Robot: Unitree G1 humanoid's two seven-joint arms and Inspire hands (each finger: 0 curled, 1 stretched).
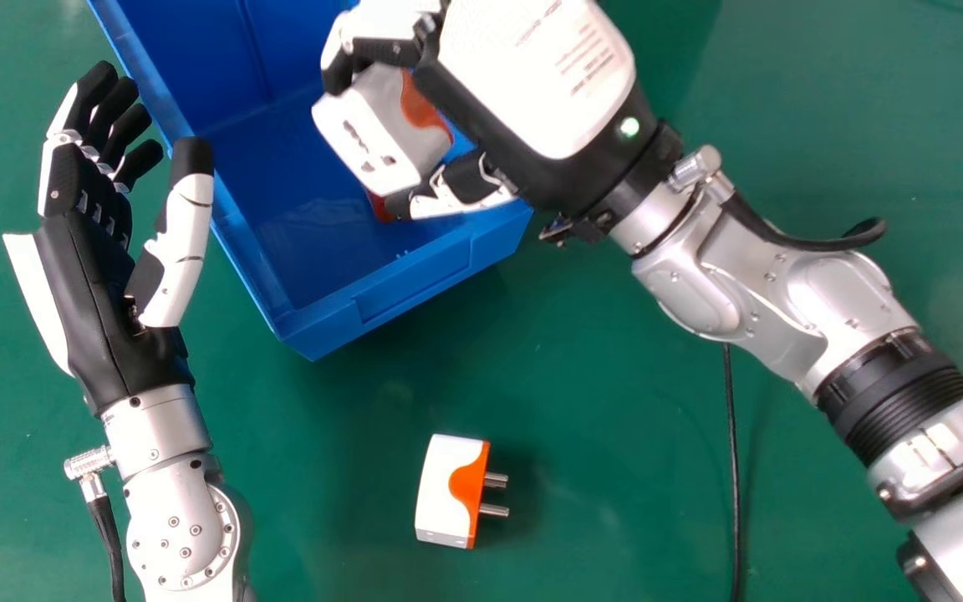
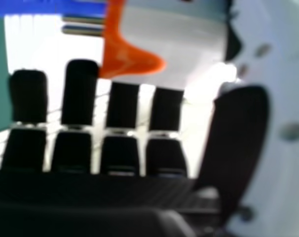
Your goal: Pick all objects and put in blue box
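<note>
Head view: the green counter [image 1: 598, 376] carries the blue box [image 1: 415, 276], its near corner angled towards the robot. Over the box is the right hand [image 1: 532, 84], fingers and thumb bent in on opposite sides of a white-and-orange plug adapter [image 1: 373, 142]; whether the adapter touches the box floor, I cannot tell. The left hand [image 1: 89, 276] is beside the box, fingers loosely extended, holding nothing. On the counter, on the robot's side of the box, the second adapter [image 1: 448, 493] lies apart, its metal prongs [image 1: 494, 509] pointing to the view's right. Both adapters look like hard plastic, probably light, stiff and fairly sturdy, though the smooth casing could slip from a fingertip pinch. The one in hand likely needs only a low, gentle release. For the other, I would take the broad white casing between thumb and fingers, across its two long sides, and keep pressure off the prongs, the part likeliest to snag or bend. Smallest of all, the held adapter's own prongs [image 2: 83, 30] stick out past the fingers in the right hand view
</note>
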